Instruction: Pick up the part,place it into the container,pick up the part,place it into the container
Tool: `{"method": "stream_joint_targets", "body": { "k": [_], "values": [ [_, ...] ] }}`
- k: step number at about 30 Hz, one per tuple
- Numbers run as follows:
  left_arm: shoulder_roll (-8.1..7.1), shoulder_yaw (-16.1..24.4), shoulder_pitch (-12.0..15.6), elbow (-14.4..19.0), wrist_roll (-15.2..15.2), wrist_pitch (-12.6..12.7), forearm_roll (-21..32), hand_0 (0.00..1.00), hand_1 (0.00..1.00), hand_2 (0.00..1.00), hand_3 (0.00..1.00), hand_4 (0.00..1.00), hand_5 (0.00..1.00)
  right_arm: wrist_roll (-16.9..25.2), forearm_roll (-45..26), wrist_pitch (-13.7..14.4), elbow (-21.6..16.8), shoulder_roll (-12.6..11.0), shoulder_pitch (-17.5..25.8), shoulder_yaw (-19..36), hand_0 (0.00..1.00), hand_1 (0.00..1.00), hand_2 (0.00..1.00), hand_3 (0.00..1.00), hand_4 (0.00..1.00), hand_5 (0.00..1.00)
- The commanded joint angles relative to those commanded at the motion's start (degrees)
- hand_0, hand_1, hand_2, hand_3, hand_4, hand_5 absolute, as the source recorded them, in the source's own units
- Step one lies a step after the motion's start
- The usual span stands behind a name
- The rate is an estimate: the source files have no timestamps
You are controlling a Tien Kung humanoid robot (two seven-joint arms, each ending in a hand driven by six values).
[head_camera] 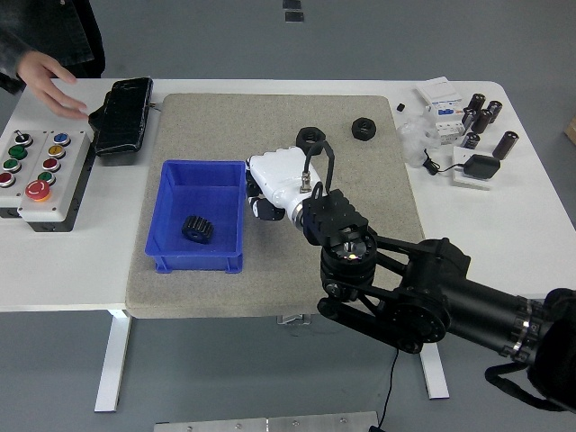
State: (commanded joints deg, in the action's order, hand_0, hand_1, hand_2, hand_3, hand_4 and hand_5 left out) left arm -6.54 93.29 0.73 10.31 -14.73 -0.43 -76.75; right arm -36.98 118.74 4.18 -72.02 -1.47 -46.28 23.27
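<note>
A blue bin [169, 258] stands on the left part of the grey mat [270, 279] with a black gear [198, 229] inside it. Two black nuts lie at the mat's far side: a larger one [310, 136] and a smaller one [363, 128]. My right hand [259, 200], white with dark fingers, hovers just right of the bin's right wall and in front of the larger nut. Its fingers are curled, and I cannot see whether they hold a part. The left arm is out of view.
A person's hand [49, 76] is raised at the far left, left of a black case [120, 117]. A button box [36, 166] sits at the left edge. Small parts and capacitors [468, 121] lie at the far right.
</note>
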Motion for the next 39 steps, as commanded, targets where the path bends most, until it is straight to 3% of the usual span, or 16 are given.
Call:
{"method": "stream_joint_targets", "body": {
  "k": [3,4,9,10,15,16,21,22,25,27,28,31,33,34,39],
  "values": [
    [-0.02,0.1,0.0,0.0,-0.1,0.0,0.0,0.616,0.515,0.562,0.686,0.654,0.579,0.9,-3.0,4.7,0.1,0.5,-0.3,-2.1,0.420,0.564,0.512,0.584,0.345,0.002],
    [-0.03,0.1,0.0,0.0,-0.1,0.0,0.0,0.616,0.515,0.562,0.686,0.656,0.580,2.0,-4.0,6.4,0.2,0.7,-0.5,-2.8,0.530,0.631,0.603,0.621,0.318,0.002],
    [-0.19,0.0,-0.3,0.0,0.0,0.0,0.2,0.616,0.515,0.562,0.686,0.656,0.580,7.0,-7.5,13.0,1.1,1.5,-0.9,-6.0,0.530,0.631,0.603,0.621,0.318,0.002],
    [-0.21,0.0,-0.3,0.0,0.0,0.0,0.2,0.616,0.515,0.562,0.686,0.657,0.580,7.5,-8.0,13.5,1.2,1.5,-0.9,-6.4,0.676,0.792,0.831,0.779,0.497,0.361],
    [-0.20,0.2,-0.2,0.0,-0.1,0.0,0.0,0.616,0.515,0.562,0.686,0.657,0.580,7.6,-7.9,14.2,1.8,1.5,-0.9,-6.5,0.676,0.792,0.831,0.779,0.497,0.361],
    [-0.19,0.2,-0.2,0.0,-0.1,0.0,-0.1,0.616,0.514,0.562,0.686,0.657,0.578,7.5,-7.7,14.3,1.8,1.5,-0.9,-6.3,0.765,0.909,0.954,0.966,0.692,0.429],
    [-0.24,0.2,-0.3,0.0,-0.1,0.0,0.0,0.616,0.514,0.562,0.686,0.657,0.578,6.0,-6.1,13.1,1.7,1.5,-1.3,-4.7,0.765,0.909,0.954,0.966,0.692,0.429],
    [-0.27,0.2,-0.3,0.0,0.0,0.0,0.0,0.617,0.514,0.562,0.686,0.659,0.582,5.7,-6.0,12.7,1.7,1.5,-1.4,-4.4,0.783,0.924,0.975,0.987,0.790,0.464],
    [-0.29,0.2,-0.3,0.0,0.0,0.0,-0.1,0.617,0.514,0.562,0.686,0.659,0.582,5.5,-5.4,13.0,1.3,1.4,-1.4,-3.1,0.783,0.924,0.975,0.987,0.790,0.464],
    [-0.27,0.3,-0.3,0.0,-0.1,0.0,-0.2,0.617,0.514,0.562,0.686,0.659,0.582,5.6,-4.9,13.9,1.0,1.3,-1.3,-1.9,0.783,0.924,0.975,0.987,0.790,0.464],
    [-0.26,0.3,-0.2,0.0,-0.1,0.0,-0.3,0.616,0.514,0.562,0.686,0.659,0.579,5.6,-4.6,14.6,1.0,1.2,-1.0,-1.0,0.748,0.886,0.900,0.926,0.780,0.471],
    [-0.22,0.4,-0.3,0.0,0.0,-0.1,-0.5,0.616,0.514,0.562,0.686,0.659,0.579,5.8,-4.3,15.8,1.7,0.7,0.0,1.3,0.748,0.886,0.900,0.926,0.780,0.471],
    [-0.15,0.5,-0.4,0.0,0.1,-0.1,-0.7,0.616,0.514,0.562,0.686,0.659,0.579,6.3,-4.7,17.0,3.2,-0.1,1.9,3.6,0.748,0.886,0.900,0.926,0.780,0.471],
    [-0.09,0.5,-0.4,0.0,0.1,-0.1,-0.8,0.616,0.514,0.562,0.684,0.657,0.574,6.7,-5.0,17.7,3.9,-0.6,3.1,4.9,0.711,0.824,0.818,0.831,0.778,0.464],
    [0.35,0.7,-0.2,0.0,0.1,-0.2,-1.0,0.616,0.514,0.562,0.684,0.657,0.574,12.4,-10.0,23.2,4.1,-3.5,9.9,13.1,0.711,0.824,0.818,0.831,0.778,0.464]
  ]
}}
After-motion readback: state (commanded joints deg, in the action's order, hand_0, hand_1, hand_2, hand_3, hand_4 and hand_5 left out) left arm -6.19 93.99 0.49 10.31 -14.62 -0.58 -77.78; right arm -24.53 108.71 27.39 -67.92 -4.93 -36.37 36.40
